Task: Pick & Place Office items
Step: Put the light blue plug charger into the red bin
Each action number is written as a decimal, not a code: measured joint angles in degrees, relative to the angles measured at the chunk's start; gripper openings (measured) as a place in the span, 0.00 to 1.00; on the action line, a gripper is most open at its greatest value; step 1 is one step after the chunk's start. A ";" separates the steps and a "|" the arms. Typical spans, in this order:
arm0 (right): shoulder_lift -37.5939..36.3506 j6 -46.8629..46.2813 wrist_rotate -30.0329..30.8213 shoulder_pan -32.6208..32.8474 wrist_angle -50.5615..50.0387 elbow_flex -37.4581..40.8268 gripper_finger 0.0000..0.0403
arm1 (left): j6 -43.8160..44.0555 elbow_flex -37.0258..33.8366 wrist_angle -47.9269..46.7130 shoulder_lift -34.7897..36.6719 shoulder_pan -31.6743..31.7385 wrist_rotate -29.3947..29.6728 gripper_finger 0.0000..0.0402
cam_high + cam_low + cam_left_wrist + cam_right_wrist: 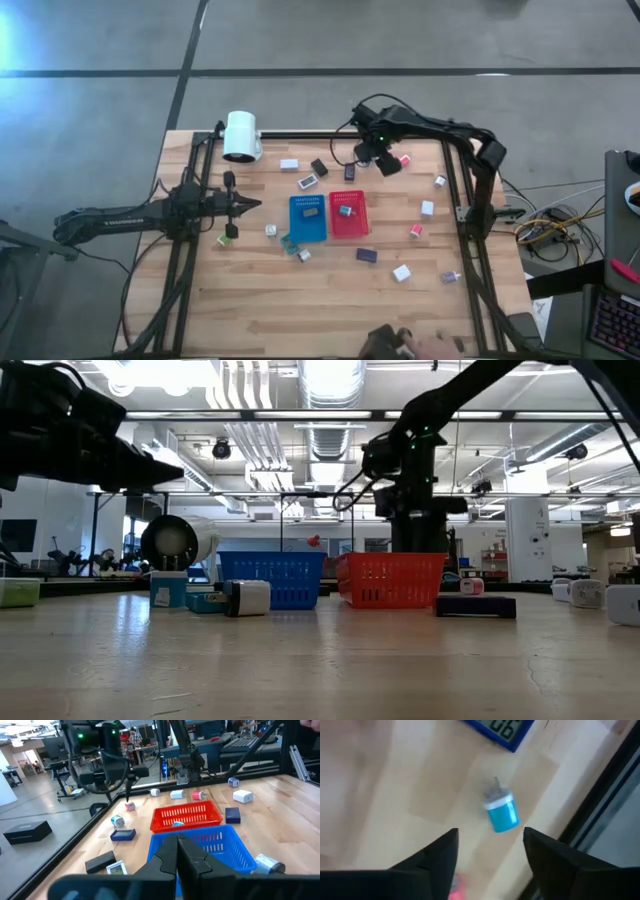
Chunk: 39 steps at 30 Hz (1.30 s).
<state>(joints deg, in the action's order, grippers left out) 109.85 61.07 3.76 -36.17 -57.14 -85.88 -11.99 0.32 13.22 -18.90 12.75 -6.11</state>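
Nearest the lens in the right wrist view: the right gripper [490, 852], jaws spread wide and empty, hanging over a small blue cylinder [501, 813] lying on bare bench [300, 300], not touching it. Beside it, corner of a dark blue calculator-like item [501, 729]; a pink blur just under the jaws (too blurred to name). In the high view, right gripper [378, 160] at the far side of the bench, near the frame rail [330, 134], just beyond the red tray [348, 222].

Left gripper [252, 204] parked at the middle of the left side, jaws clenched on nothing visible, pointing toward the blue tray [308, 228]. Blue tray holding one dark item [310, 212]; red tray holding one small item [345, 210]. Remaining office items scattered, some close together: white block [402, 272], dark block [367, 255], pink-red piece [415, 231], white block [289, 164], black block [319, 167], green piece [226, 240]. White lamp head [241, 136] at the far-left corner.

Judged step: lining up a pick on the blue cylinder. Most of the task left.

Risks:
- Cylinder off-centre between the jaws (closer to one finger): closing could nudge or roll it instead of trapping it.
- Round body on its side, likely to roll toward the rail.
- Pink piece close by, could get pinched along or knocked.
- Rail close, little room for descent.
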 joint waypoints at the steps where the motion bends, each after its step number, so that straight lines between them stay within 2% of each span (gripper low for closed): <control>1: 0.41 1.52 0.15 -0.09 0.71 -0.01 0.58 | 0.19 0.00 0.00 0.00 0.00 0.07 0.01; 8: 4.35 8.85 0.36 -1.33 4.96 -0.06 0.61 | 1.12 0.00 -0.61 0.00 0.00 0.09 0.01; 26: 9.88 8.76 -1.10 -3.10 6.74 -0.29 0.52 | 2.47 0.00 -1.69 0.00 0.00 0.06 0.01; 31: 10.07 5.96 -2.04 -3.10 6.75 -0.03 0.45 | 1.78 0.00 -1.29 0.00 0.00 0.05 0.01; 36: 9.91 -0.85 -2.74 -3.10 6.48 0.01 0.30 | 1.46 0.00 -1.27 0.00 0.00 0.04 0.01; 39: 9.76 -2.96 -5.35 -3.14 4.80 0.03 0.29 | 1.46 0.00 -1.25 0.00 0.00 0.03 0.01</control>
<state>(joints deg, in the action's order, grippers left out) 119.61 58.11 -1.58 -39.31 -52.35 -85.85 -10.52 0.32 11.97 -18.90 12.75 -6.09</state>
